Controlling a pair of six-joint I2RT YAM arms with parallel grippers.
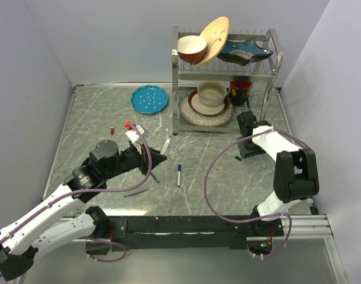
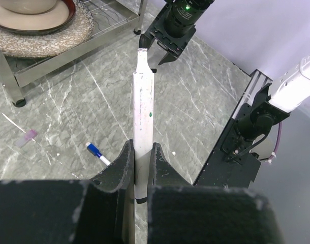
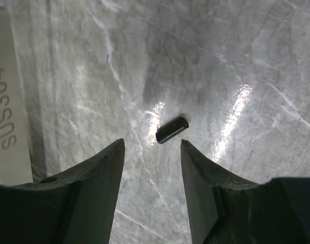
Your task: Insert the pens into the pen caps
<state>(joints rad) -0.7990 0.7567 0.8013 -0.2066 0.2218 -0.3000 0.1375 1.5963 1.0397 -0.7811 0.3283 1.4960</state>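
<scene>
My left gripper (image 1: 158,158) is shut on a white-barrelled pen (image 2: 143,101) with a black tip, held off the table and pointing toward the right arm. It also shows in the top view (image 1: 167,144). My right gripper (image 3: 152,145) is open, pointing down over the table, and a small black cap (image 3: 172,130) lies on its side just beyond its fingertips. A blue-ended pen (image 1: 179,174) lies mid-table and shows in the left wrist view (image 2: 97,153). A red cap (image 1: 112,129) lies at the left. A thin dark pen (image 1: 154,176) lies by my left gripper.
A metal dish rack (image 1: 225,71) with bowls and plates stands at the back, close behind my right gripper (image 1: 246,152). A blue plate (image 1: 149,98) sits at the back left. Purple cables loop over the table by both arms. A small pink scrap (image 2: 27,136) lies near the rack leg.
</scene>
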